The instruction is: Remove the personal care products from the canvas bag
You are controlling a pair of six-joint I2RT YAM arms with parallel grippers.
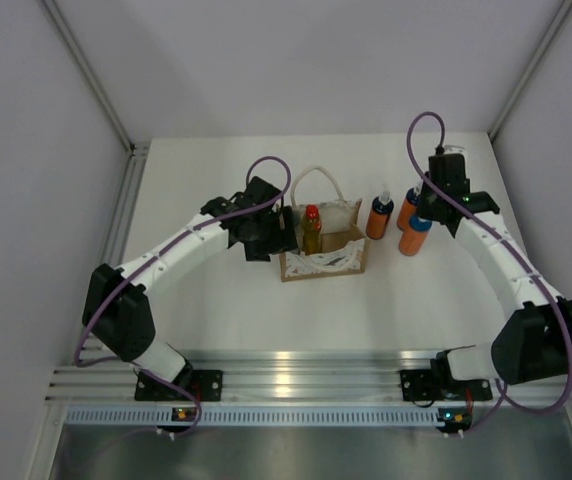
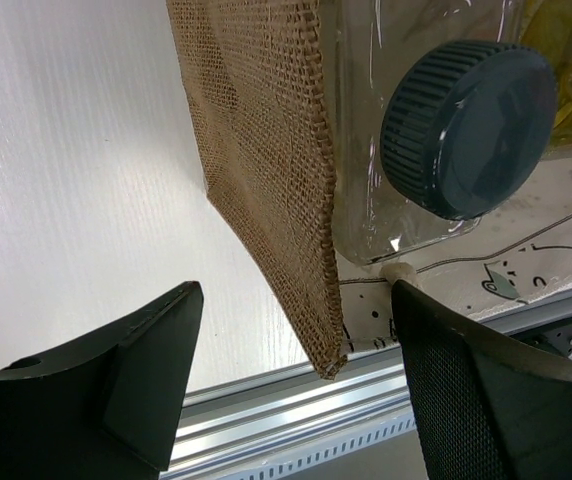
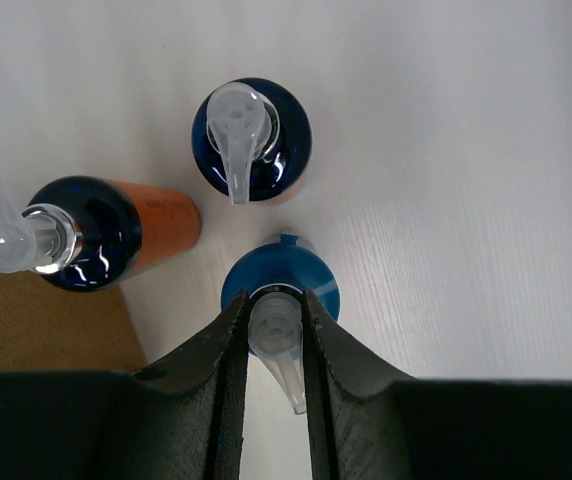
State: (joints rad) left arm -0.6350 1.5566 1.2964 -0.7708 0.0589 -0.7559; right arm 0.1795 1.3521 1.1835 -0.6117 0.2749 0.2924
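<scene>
The canvas bag (image 1: 322,252) stands mid-table with the amber red-capped bottle (image 1: 311,229) upright inside. My left gripper (image 1: 286,231) is open at the bag's left end. In the left wrist view it (image 2: 296,290) straddles the bag's burlap wall (image 2: 266,150), and the pale bottle's dark grey cap (image 2: 466,125) shows inside. Right of the bag stand two orange bottles with dark blue caps (image 3: 251,140) (image 3: 86,235). My right gripper (image 3: 274,325) is shut on the pump head of the orange bottle with the light-blue cap (image 3: 281,285), which also shows in the top view (image 1: 416,236).
The aluminium rail (image 1: 306,375) runs along the table's near edge, and it also shows in the left wrist view (image 2: 296,400). White walls close in the table's back and sides. A corner of the bag (image 3: 26,320) lies left of the right gripper.
</scene>
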